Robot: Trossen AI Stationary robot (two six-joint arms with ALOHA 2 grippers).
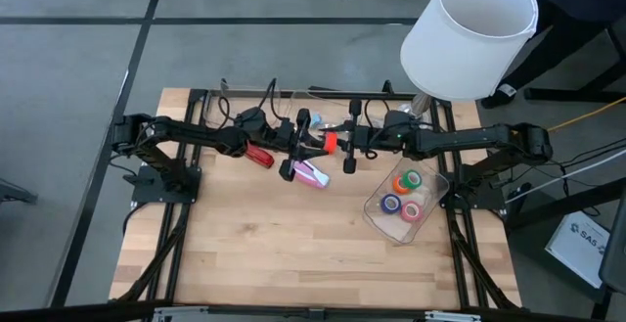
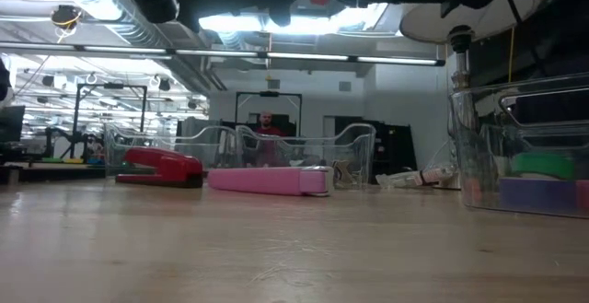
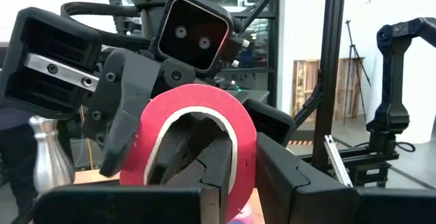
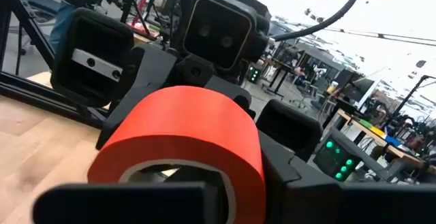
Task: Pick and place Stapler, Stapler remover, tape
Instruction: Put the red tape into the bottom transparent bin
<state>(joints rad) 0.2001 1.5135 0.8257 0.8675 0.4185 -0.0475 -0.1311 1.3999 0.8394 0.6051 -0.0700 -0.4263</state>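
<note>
A red tape roll (image 1: 331, 143) is held in the air above the table's middle, between my two grippers; it fills the left wrist view (image 3: 194, 135) and the right wrist view (image 4: 184, 132). My left gripper (image 1: 311, 147) comes from the left and is shut on it. My right gripper (image 1: 349, 149) faces it from the right, right up against the roll. A red stapler (image 1: 259, 154) and a pink stapler (image 1: 313, 173) lie flat on the table. Green, orange, blue-purple and pink rolls lie in a clear bin (image 1: 430, 187). My left gripper pinches the roll's ring wall (image 3: 246, 149), one finger (image 3: 204, 166) inside the hole and the other finger (image 3: 293, 176) outside. It comes level from the table's left. The roll is lifted clear and stands on edge, its hole facing the left wrist.
A white lamp shade (image 1: 469, 33) stands over the table's far right corner, its base (image 2: 457, 40) beside the bin. Clear containers (image 2: 304, 156) sit along the far edge behind the staplers. The near half of the wooden table (image 1: 293, 253) is bare but for the bin at the right. A person (image 2: 267, 128) sits in the room beyond.
</note>
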